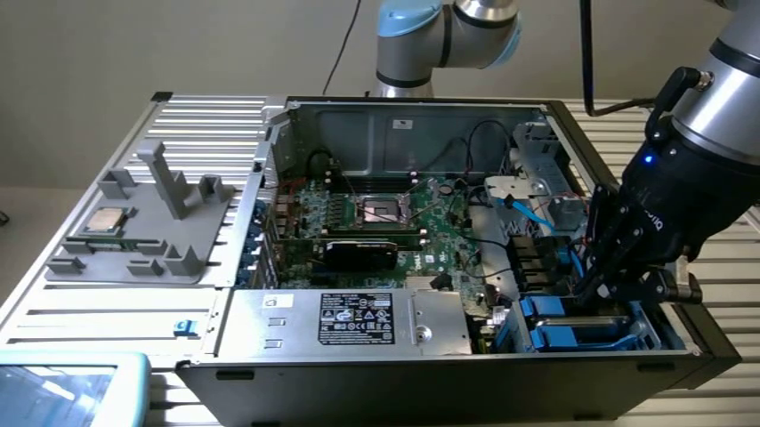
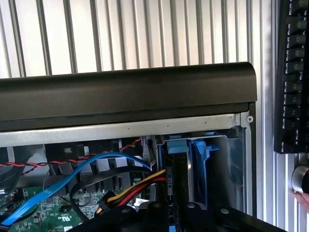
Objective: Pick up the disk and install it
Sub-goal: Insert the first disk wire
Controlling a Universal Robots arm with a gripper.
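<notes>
The disk (image 2: pixel 176 147) stands on edge in the drive bay at the near corner of the open computer case (image 1: pixel 356 374), on the exterior view's right. It is just beside a second blue-framed drive (image 2: pixel 203 151). The gripper (image 1: pixel 600 289) reaches down into that bay, fingers drawn close and clamped on the disk. A blue cable (image 2: pixel 96 162) runs nearby, and the circuit board (image 1: pixel 392 222) lies further left.

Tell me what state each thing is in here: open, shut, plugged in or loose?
computer case, open, side panel off.
gripper, shut on the disk, down inside the case.
disk, on edge inside the case, held.
processor chip, loose in the grey tray outside the case.
</notes>
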